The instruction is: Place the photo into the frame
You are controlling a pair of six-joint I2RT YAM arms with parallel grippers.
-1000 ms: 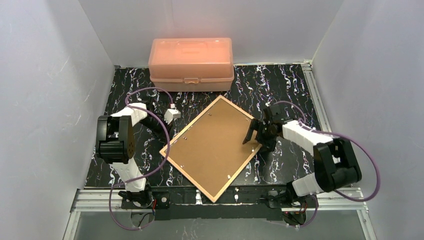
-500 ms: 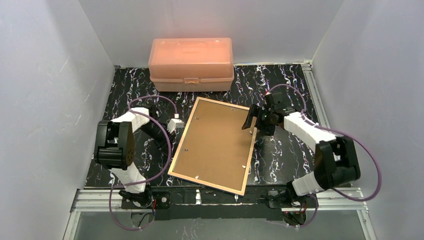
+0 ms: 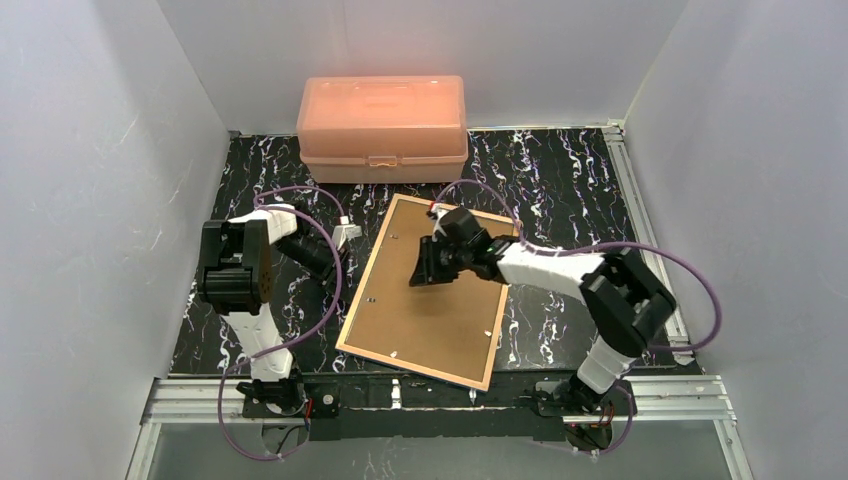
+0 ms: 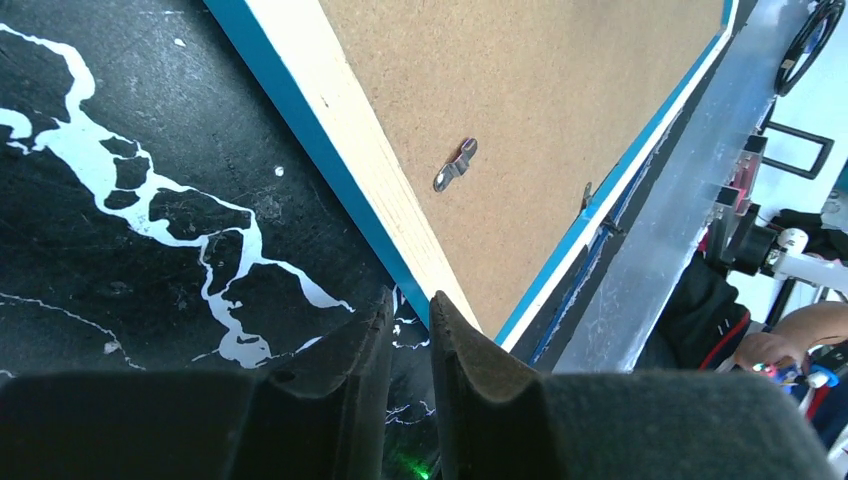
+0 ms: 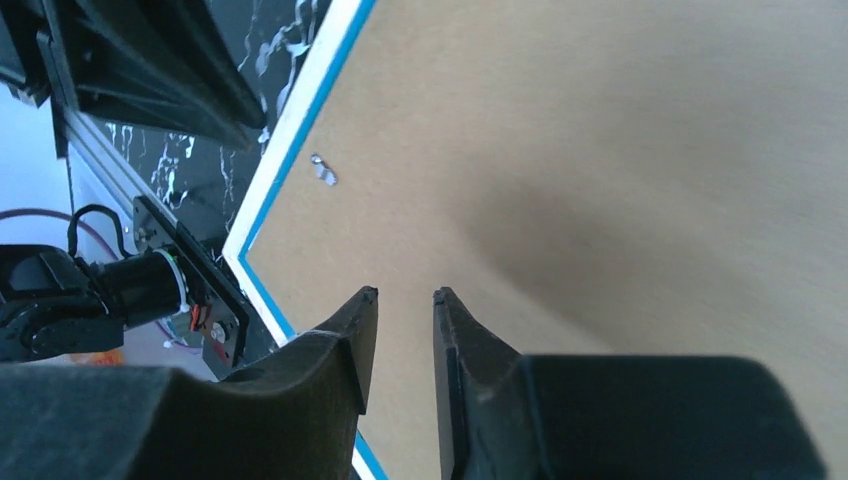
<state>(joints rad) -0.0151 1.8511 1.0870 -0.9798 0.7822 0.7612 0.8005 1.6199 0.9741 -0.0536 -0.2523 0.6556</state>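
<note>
The frame (image 3: 430,300) lies face down on the black marbled table, brown backing up, with tan and blue edges showing (image 4: 520,120). My right gripper (image 3: 420,272) hovers over the middle of the backing (image 5: 600,150). Its jaws (image 5: 404,292) stand a narrow gap apart with nothing between them. My left gripper (image 3: 343,235) sits just off the frame's left edge. In the left wrist view, this gripper (image 4: 410,298) shows a slim gap with only table behind it. The photo is out of view.
A salmon-pink plastic box (image 3: 381,115) stands closed at the back of the table. Small metal clips (image 4: 456,165) lie on the backing near its edges. The aluminium rail (image 3: 400,395) runs along the near edge, just beyond the frame's front corner.
The frame turned counterclockwise to sit more upright, then stayed still. My right gripper moved from the frame's right edge to over the backing's middle, and its jaws narrowed. My left gripper opened slightly.
</note>
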